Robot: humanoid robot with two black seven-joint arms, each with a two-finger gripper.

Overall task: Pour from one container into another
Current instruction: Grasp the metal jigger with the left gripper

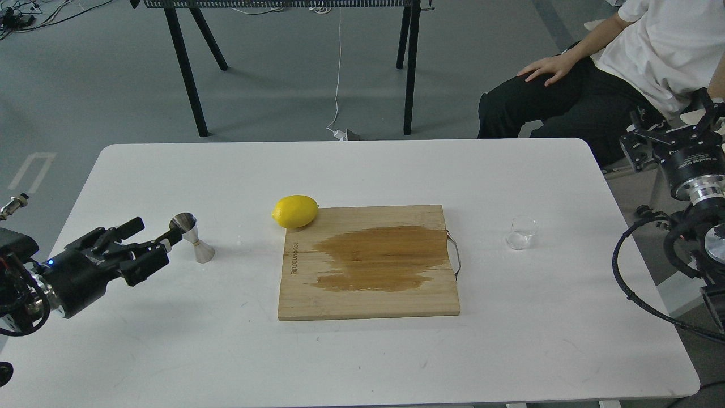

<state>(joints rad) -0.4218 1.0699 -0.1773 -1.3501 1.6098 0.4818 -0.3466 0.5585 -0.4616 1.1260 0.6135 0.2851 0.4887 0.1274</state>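
The clear glass cup [521, 232] stands upright on the white table [362, 351], right of the cutting board. On the left side stands the shiny steel jigger [190, 238], also upright. My left gripper [152, 242] hovers well above the table just left of the jigger, open, its fingers pointing at it; one fingertip looks very close to the jigger's upper cone. Off the table's right edge, my right gripper [673, 122] is raised, open and holding nothing, well away from the glass cup.
A wooden cutting board [368, 300] with a dark wet stain and a metal handle lies mid-table. A yellow lemon [294, 211] rests at its back-left corner. A seated person [640, 51] is behind the back-right corner. Black table legs stand beyond.
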